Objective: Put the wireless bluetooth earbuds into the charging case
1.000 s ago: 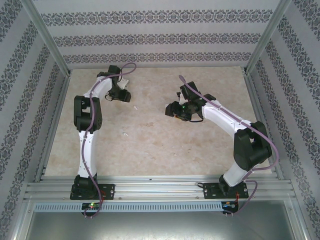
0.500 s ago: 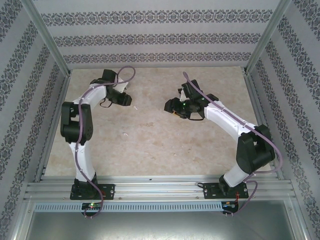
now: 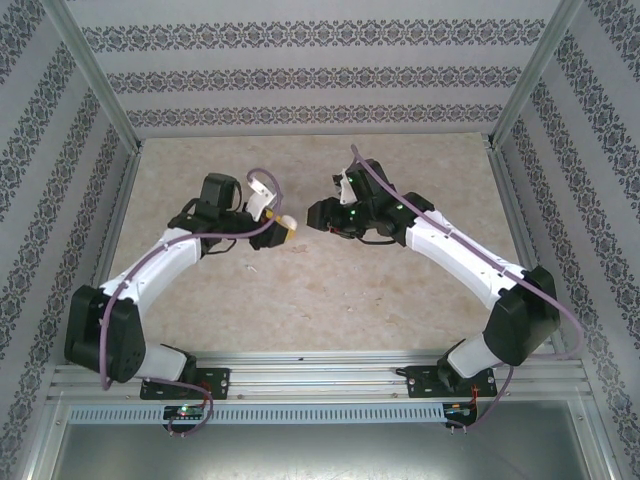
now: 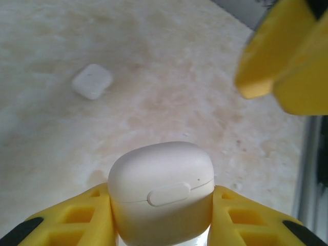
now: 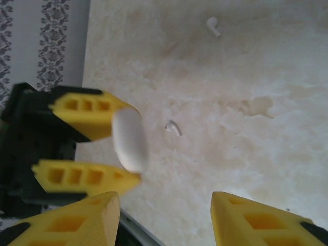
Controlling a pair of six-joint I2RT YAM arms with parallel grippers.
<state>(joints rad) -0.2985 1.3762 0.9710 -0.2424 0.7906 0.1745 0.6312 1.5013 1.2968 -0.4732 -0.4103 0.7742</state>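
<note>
1. The left gripper point(image 3: 286, 228), closed on the charging case point(image 3: 281, 221), is seen from above swung in from the far left to face the right gripper point(image 3: 320, 214); grip detail is too small.
2. At the left wrist, the case is clamped, lid shut; a second case point(image 4: 92, 81) lies beyond; the right gripper's fingers point(image 4: 277, 51) are blurred and cropped.
3. At the right wrist, jaws are held apart, empty; 2 earbuds point(image 5: 173, 128) lie loose on the table point(image 5: 256, 77), so lid opening is judged next.

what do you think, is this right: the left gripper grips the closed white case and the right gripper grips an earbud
Wrong on the right gripper: it is open and grips nothing; the right wrist view shows the earbuds loose on the table. The left gripper does grip the closed white case.
</note>
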